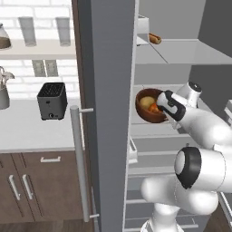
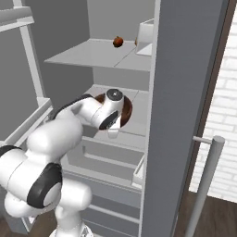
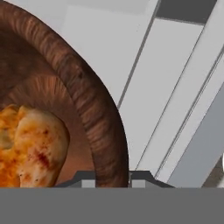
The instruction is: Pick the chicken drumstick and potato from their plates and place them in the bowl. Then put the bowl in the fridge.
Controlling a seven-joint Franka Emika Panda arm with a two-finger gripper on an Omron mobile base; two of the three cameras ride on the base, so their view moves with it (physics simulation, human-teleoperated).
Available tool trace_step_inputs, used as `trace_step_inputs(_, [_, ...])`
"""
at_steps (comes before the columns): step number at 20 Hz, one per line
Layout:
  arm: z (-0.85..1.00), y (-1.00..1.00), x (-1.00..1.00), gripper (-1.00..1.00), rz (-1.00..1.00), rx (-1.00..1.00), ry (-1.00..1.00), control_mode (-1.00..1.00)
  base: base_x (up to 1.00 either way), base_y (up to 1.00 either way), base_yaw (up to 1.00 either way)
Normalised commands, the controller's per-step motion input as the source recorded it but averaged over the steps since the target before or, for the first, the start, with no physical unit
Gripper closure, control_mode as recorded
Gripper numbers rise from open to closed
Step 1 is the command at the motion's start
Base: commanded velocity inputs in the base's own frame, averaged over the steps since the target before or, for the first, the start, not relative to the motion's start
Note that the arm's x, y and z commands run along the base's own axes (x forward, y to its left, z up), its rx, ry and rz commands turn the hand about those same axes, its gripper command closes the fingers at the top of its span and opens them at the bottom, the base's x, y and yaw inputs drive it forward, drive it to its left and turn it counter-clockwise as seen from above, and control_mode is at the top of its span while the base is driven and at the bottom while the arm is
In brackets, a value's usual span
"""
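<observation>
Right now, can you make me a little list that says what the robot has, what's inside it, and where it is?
holding: gripper shut on the rim of the wooden bowl
inside bowl: potato, chicken drumstick
where: inside the open fridge, over a middle shelf
shelf above: a small red fruit

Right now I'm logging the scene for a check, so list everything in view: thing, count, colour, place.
bowl: one, reddish-brown wood, at the fridge's middle shelf
potato: one, yellowish-tan, in the bowl
chicken drumstick: one, orange-brown, in the bowl
fridge: one, grey, door open, silver bar handle
hot dog: one, on the fridge's upper shelf
red fruit: one, upper shelf
toaster: one, black, on the counter
glasses: two, clear, on the wall shelf
gripper: one, shut on the bowl's rim
</observation>
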Motion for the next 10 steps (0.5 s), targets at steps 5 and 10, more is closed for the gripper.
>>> trace_step_inputs(5, [-0.25, 0.00, 0.44, 1.00, 0.00, 0.00, 0.00, -1.00, 0.00, 0.00, 0.00])
trace_step_inputs(10, [-0.10, 0.00, 0.49, 1.00, 0.00, 0.00, 0.00, -1.00, 0.00, 0.00, 0.00])
